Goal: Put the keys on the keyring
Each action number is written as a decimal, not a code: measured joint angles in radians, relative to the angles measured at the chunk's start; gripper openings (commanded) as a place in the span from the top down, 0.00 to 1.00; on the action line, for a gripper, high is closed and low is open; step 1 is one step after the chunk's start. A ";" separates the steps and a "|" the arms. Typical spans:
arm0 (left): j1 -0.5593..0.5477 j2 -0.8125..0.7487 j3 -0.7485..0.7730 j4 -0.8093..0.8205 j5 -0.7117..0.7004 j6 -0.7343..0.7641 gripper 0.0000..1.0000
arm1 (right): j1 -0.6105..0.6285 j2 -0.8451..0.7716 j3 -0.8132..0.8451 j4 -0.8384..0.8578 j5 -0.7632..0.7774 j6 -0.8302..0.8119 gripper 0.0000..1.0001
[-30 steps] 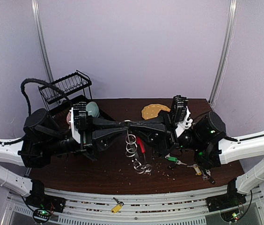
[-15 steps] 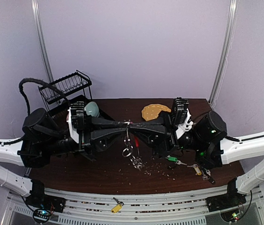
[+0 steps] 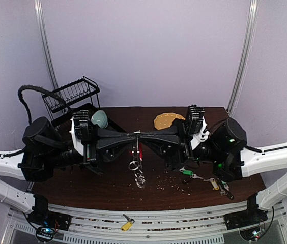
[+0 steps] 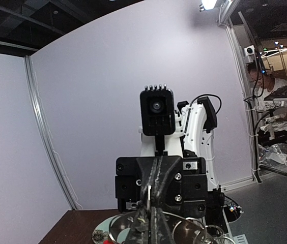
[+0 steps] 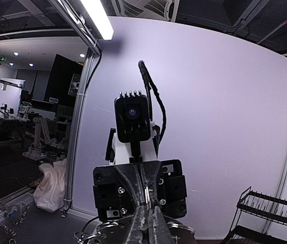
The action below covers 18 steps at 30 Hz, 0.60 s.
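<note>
Left pincer, right pincer both clamped on keyring, tip to tip; loops dangle over worktop. Contact point obscured.

The dark brown table carries a round yellow dotted plate at its far edge. Left of the plate stand a wire dish rack and a grey-green round object. Nearer than the plate, to its right, lie keys with green and yellow tags. Small loose bits lie scattered nearer than the plate.
</note>
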 measured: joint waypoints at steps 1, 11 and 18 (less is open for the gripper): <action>0.000 -0.001 0.000 0.000 0.002 0.000 1.00 | 0.000 0.000 0.002 -0.002 0.000 -0.002 1.00; 0.000 -0.036 -0.048 0.002 0.022 0.065 1.00 | 0.003 -0.013 0.031 -0.127 -0.038 -0.069 0.82; 0.000 -0.106 -0.076 -0.056 0.142 0.252 1.00 | 0.005 -0.075 0.065 -0.405 -0.111 -0.225 0.73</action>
